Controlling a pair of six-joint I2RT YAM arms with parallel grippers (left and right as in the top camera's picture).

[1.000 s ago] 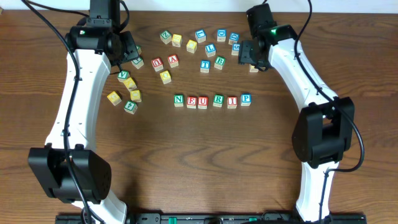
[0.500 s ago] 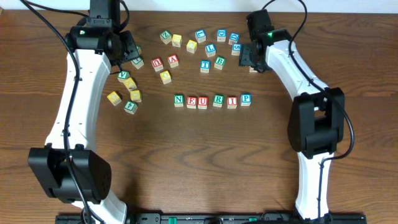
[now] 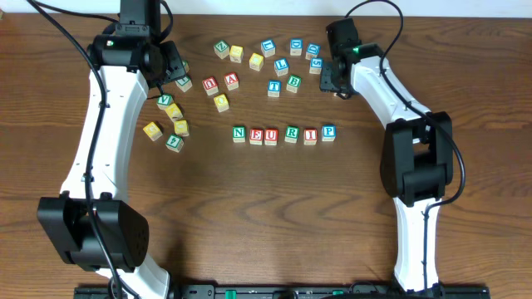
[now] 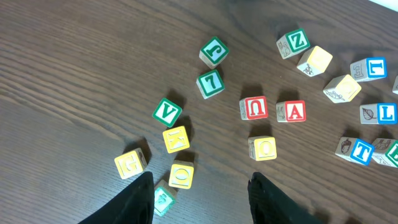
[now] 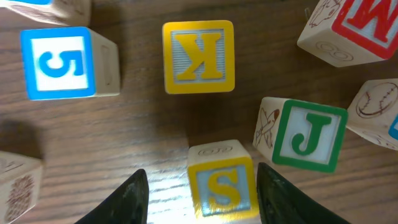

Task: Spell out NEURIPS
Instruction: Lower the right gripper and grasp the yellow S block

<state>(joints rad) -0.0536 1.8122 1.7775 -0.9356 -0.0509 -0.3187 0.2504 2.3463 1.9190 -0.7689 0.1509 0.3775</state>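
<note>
Six lettered cubes stand in a row mid-table and read N [image 3: 239, 133], E [image 3: 255, 135], U [image 3: 271, 135], R [image 3: 291, 134], I [image 3: 310, 135], P [image 3: 328, 132]. My right gripper [image 3: 331, 81] hangs over the far-right cluster. In the right wrist view a yellow S cube [image 5: 222, 180] sits on the table between its open fingers [image 5: 201, 169]. The cube is close to the right finger, and a wide gap remains on the left. My left gripper [image 3: 176, 73] hovers over the far-left cluster, open [image 4: 201, 180] and holding nothing.
Around the S cube lie a yellow K cube [image 5: 199, 56], a blue 5 cube [image 5: 59, 62], a green J cube [image 5: 309, 135] and a red M cube [image 5: 360, 25]. Below the left gripper are a green V cube [image 4: 166, 112], a red U cube [image 4: 255, 107], a red A cube [image 4: 291, 111] and several yellow cubes.
The right arm has moved down toward the table. Its jaws have narrowed around the S cube. The left arm and the row have not moved.
</note>
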